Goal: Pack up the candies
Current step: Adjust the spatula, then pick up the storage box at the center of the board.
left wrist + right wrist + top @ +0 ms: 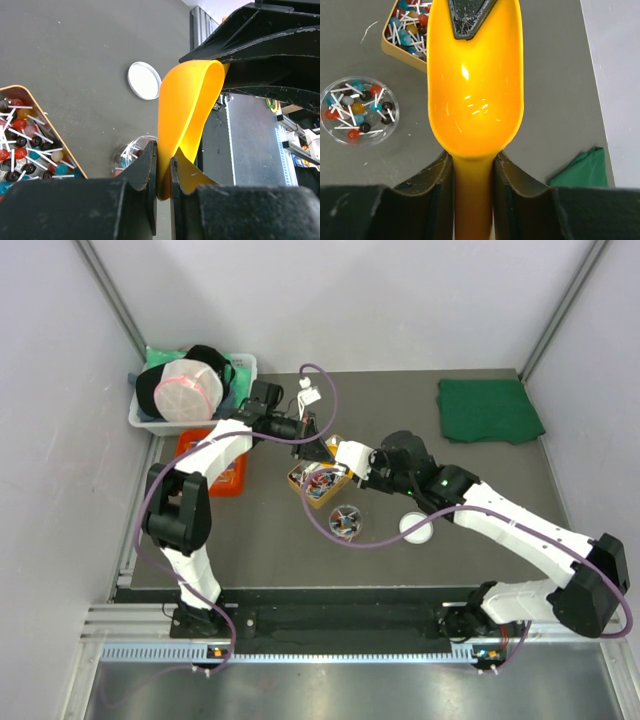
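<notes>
Both arms meet over the middle of the table on one orange scoop (475,90). The right gripper (472,170) has its two fingers pressed against either side of the scoop's neck, and the handle disappears between them, so its end is hidden. The left gripper (162,172) pinches the thin front rim of the scoop's bowl, fingers nearly closed with only the orange wall between them. From above, the scoop is almost wholly covered by the two wrists.

The candies (358,107), small round balls on white sticks in red, blue, dark and pale colours, lie in two places. Some fill a tin (400,49) beyond and left of the right fingers, its far part cut off by the frame and by the scoop. Others sit in a clear round dish (389,131) to the left of the right fingers, apart from the tin. From the left wrist the dish shows just beyond the fingertips, half hidden behind one finger.

A white lid (144,81) lies farther beyond the left fingers, on the table. A green cloth (580,170) peeks out to the right of the right fingers, mostly blocked.
</notes>
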Controlling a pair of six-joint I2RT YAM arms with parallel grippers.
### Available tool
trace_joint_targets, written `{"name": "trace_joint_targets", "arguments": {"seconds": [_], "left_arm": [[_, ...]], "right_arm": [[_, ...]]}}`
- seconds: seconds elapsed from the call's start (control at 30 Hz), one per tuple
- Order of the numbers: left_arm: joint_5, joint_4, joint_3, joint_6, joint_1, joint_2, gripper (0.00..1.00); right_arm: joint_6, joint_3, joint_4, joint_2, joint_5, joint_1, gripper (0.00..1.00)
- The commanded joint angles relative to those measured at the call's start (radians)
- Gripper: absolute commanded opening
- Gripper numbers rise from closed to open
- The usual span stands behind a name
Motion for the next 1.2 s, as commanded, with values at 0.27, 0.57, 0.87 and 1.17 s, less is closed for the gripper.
{"name": "trace_joint_targets", "arguments": {"seconds": [0.27,0.57,0.87,1.17], "left_arm": [[0.028,0.016,0.033,0.017,-0.022,0.016,0.40],[-0.056,0.020,0.073,-0.008,0.070,0.030,0.64],[-0.314,0.037,0.088,0.017,0.137,0.018,0.73],[-0.695,0.028,0.108,0.107,0.104,0.116,0.71]], "right_arm": [[0.010,0.029,0.151,-0.016,0.061,0.011,0.00],[-0.025,-0.011,0.112,-0.041,0.070,0.007,0.00],[-0.062,-0.026,0.052,-0.066,0.075,-0.032,0.00],[-0.124,0.029,-0.076,-0.076,0.092,-0.054,0.00]]}}
